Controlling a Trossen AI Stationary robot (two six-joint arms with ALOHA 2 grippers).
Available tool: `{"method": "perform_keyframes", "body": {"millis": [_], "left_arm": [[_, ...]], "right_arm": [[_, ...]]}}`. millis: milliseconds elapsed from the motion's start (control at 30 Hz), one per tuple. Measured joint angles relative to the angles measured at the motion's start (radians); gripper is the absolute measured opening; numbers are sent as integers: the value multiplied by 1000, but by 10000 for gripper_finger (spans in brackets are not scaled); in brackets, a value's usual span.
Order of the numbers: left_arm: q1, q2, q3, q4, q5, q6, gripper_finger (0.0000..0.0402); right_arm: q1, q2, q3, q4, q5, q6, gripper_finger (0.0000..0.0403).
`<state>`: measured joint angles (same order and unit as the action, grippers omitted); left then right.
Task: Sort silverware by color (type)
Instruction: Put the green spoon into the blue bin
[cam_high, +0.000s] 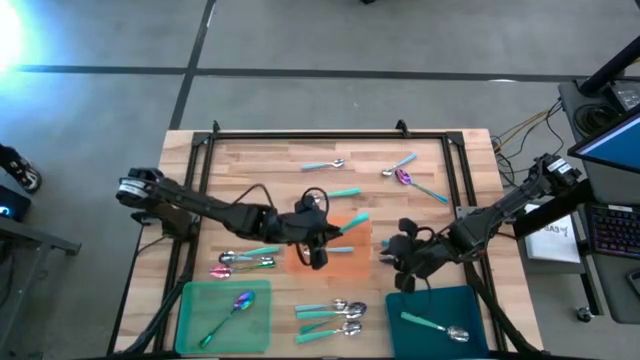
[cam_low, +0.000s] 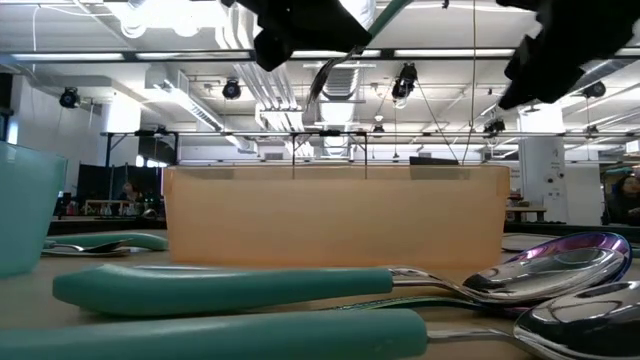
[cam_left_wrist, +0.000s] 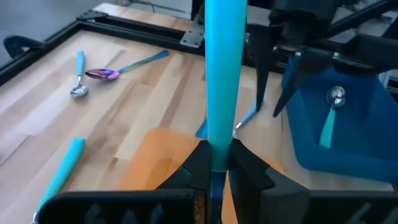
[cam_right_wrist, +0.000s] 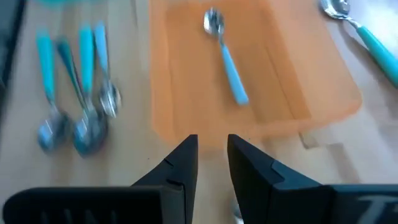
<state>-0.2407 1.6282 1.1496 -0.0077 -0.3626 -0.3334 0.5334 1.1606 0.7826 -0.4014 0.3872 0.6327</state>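
The left gripper (cam_high: 318, 250) hovered over the flat orange rectangular tray (cam_high: 350, 262) in the middle of the wooden table (cam_high: 270, 180), its fingers clamped tight on the handle of a light-blue-handled spoon (cam_left_wrist: 222, 81) that stuck out of them at a slant. One blue-handled spoon (cam_right_wrist: 225, 55) already lay inside that orange tray.

Over to the right, the right gripper (cam_high: 406, 262) hung just past the orange tray's right edge, beside the blue tray (cam_high: 470, 305); its two dark fingers (cam_right_wrist: 180, 163) stood a little apart with nothing between them.

The count, then. In the blue tray at the near right lay one teal-handled silver spoon (cam_high: 432, 326). In the green tray (cam_high: 195, 300) at the near left lay one spoon with an iridescent purple bowl (cam_high: 228, 315). Between those two trays, at the near edge, sat a cluster of four teal-handled spoons (cam_high: 330, 318). Left of the orange tray lay another small bunch (cam_high: 245, 260), too tangled for me to count. At the far side I made out three spoons (cam_high: 400, 172), one with a purple bowl, and a loose teal one (cam_high: 342, 193) nearer the middle.
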Motion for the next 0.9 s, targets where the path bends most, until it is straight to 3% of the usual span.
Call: {"method": "perform_keyframes", "body": {"millis": [133,433,900], "left_arm": [[-28,14,-1,5,-46,-2,16],[-52,52,-1,16,-52,-28,16],[-68,70,-1,85,-127,-35,15]], "right_arm": [[-10,0,0,161,8,56,79],[-14,-1,0,493,8,-1,79],[-90,-5,0,519,30,28,79]]}}
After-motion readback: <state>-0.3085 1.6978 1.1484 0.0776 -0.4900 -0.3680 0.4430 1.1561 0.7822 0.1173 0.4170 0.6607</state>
